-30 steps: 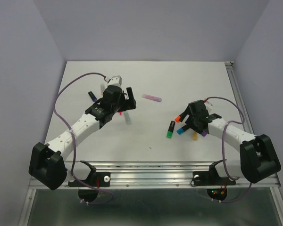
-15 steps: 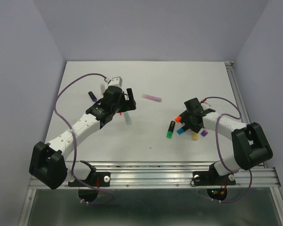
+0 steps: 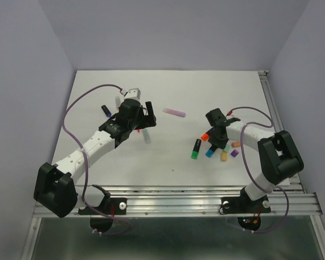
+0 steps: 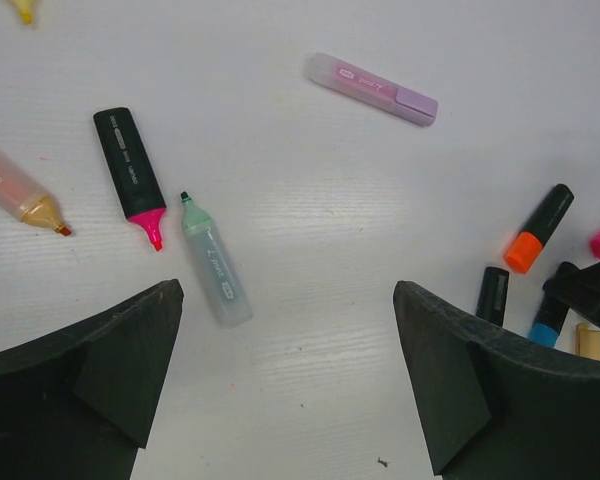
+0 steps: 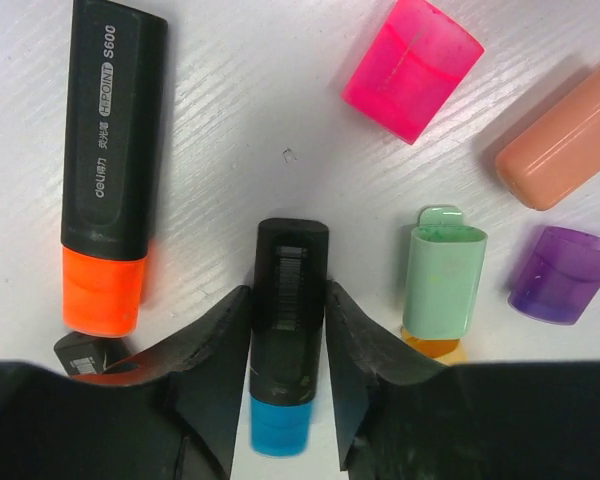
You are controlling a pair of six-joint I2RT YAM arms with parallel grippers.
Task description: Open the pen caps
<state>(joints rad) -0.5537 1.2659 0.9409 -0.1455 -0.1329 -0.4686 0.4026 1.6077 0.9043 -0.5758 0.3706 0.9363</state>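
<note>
Looking down your right wrist view, your right pincer is closed narrow on the black barrel of the blue-capped pen. That pen lies on the table between an orange-capped pen and a mint cap. An amber thing under that cap is mostly hidden. Your left pincer stands wide, holding nothing.

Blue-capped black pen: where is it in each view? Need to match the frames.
Top external: blue-capped black pen sits right of centre, just right of the green-capped pen.
Left wrist: far right, low, only partly visible.
Right wrist: bottom centre, between the fingers of the right hand.
Shared landmark: the orange-capped black pen lies close beside it in all three views.
</note>
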